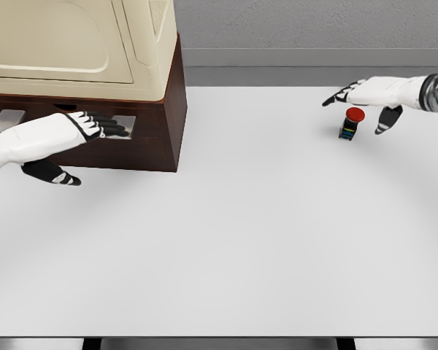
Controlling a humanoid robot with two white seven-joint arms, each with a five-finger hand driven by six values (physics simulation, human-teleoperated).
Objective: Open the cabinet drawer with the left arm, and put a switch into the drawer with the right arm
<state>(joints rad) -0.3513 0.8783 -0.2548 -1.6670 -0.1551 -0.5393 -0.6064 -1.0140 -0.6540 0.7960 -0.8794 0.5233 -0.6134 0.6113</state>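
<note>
One switch (pixel 351 122), a small dark block topped by a round red button, stands upright on the white desk (pixel 226 248) near its far right corner. Small blue and green marks show on the side of its body. It rests on the desk surface, well apart from the cabinet (pixel 95 80) on the opposite side.

Directly over and around the switch is the right hand (pixel 366 100), whose white arm enters from the right edge. Its black-tipped fingers (pixel 337 97) point leftward beyond the switch, and the thumb hangs down just to the right of it. The fingers are spread apart and grip nothing; whether any part of the hand touches the red button cannot be told.

At the far left corner stands the cabinet, cream above with a rounded panel outline, dark brown wood below. The drawer (pixel 142 142) forms the dark lower band, and its front appears flush with the body. Two pale metal plates sit on that front, one near the left edge of the view and one further right.

Reaching in from the left, the left hand (pixel 80 135) lies flat against the drawer front, its dark fingers (pixel 109 125) extended over the right-hand plate. The thumb points rightward below the palm. The fingers are straight and apart, closed on nothing.
</note>
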